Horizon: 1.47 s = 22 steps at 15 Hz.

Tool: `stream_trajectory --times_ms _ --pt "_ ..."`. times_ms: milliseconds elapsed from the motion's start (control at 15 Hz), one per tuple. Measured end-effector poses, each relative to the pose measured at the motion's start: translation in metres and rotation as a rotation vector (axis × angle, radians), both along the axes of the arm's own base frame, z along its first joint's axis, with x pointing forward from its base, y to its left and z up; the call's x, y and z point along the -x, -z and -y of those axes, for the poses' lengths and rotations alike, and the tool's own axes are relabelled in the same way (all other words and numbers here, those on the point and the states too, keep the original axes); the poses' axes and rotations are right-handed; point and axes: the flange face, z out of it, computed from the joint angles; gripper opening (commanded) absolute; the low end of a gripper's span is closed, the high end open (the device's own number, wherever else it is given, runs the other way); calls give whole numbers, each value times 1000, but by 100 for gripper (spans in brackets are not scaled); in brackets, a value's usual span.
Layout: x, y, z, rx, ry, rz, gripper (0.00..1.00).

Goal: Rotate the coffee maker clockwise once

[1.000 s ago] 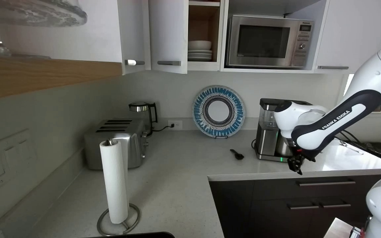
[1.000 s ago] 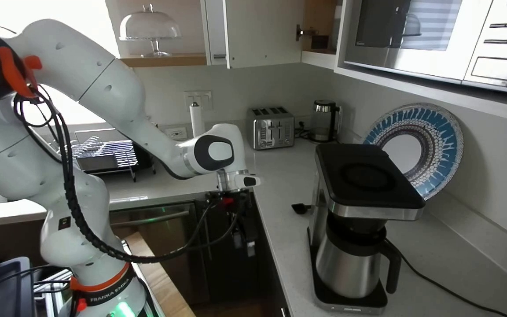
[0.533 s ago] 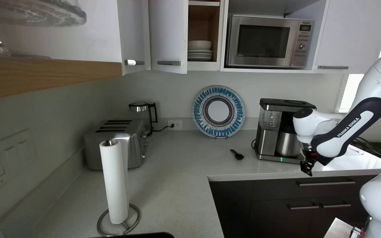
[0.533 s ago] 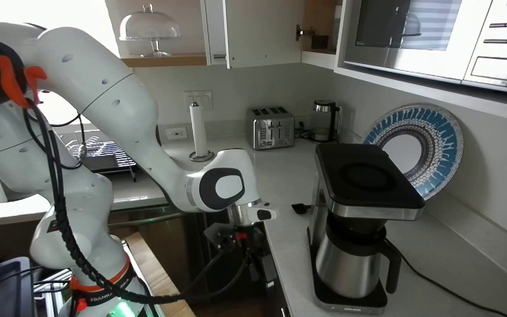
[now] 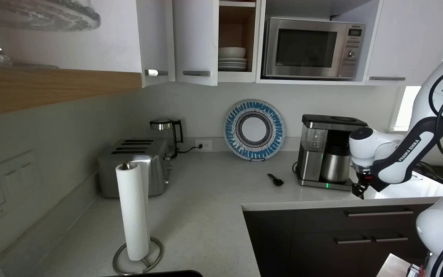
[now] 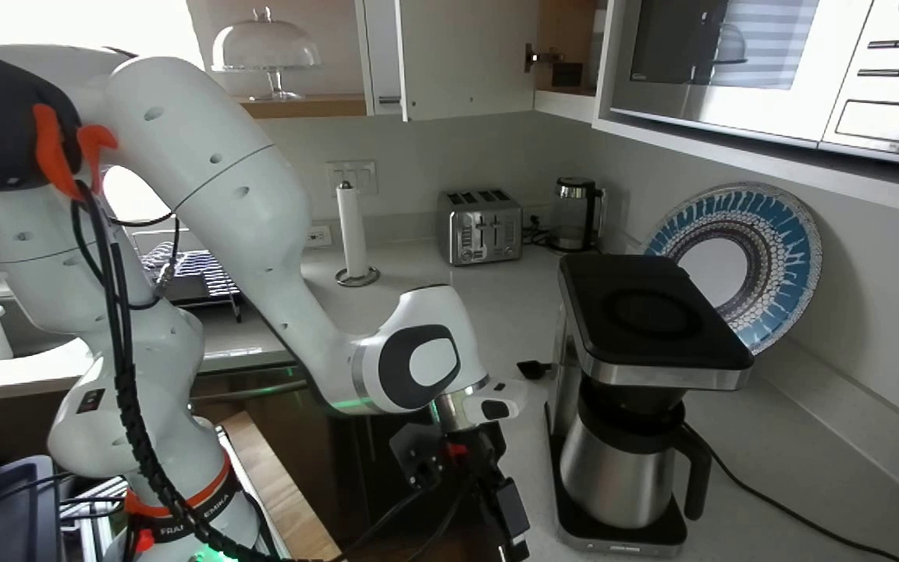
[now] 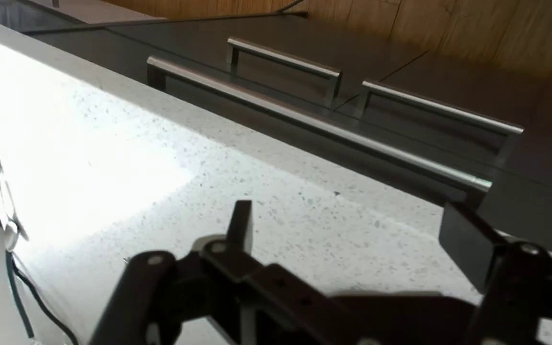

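Here, a white robot arm [image 6: 258, 211] holds its jaws spread wide, gripping nothing, by the edge of the tabletop [image 5: 206, 215], near but apart from the silver-and-black coffee maker [image 6: 633, 400], which stands upright there; a black scoop [image 5: 277, 181] lies nearby, and a blue-patterned plate [image 5: 254, 129] stands by the wall [image 5: 198, 111].

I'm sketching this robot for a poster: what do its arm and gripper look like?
The arm is white and rounded, with dark panels, orange straps and looping black cables; FRANKA EMIKA lettering shows in an exterior view. The gripper is black, with hinged, angular fingers.
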Motion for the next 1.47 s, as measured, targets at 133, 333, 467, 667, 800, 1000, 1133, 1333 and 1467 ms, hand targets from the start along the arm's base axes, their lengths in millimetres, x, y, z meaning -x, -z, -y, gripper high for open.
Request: stream_trajectory --times_ms 133,333,467,667,800,1000,1133,1333,1467 --pt "-2 5 10 8 58 12 100" --pt "-4 11 15 9 79 9 100" --pt "-4 11 15 10 79 8 100" --pt "-10 5 18 36 102 43 100" --pt "-14 1 23 60 121 68 100" --pt "-17 -2 30 100 150 102 68" --pt "-20 -1 36 137 173 130 50" --pt "-23 6 42 181 201 160 28" --pt "-25 13 45 201 215 180 12"
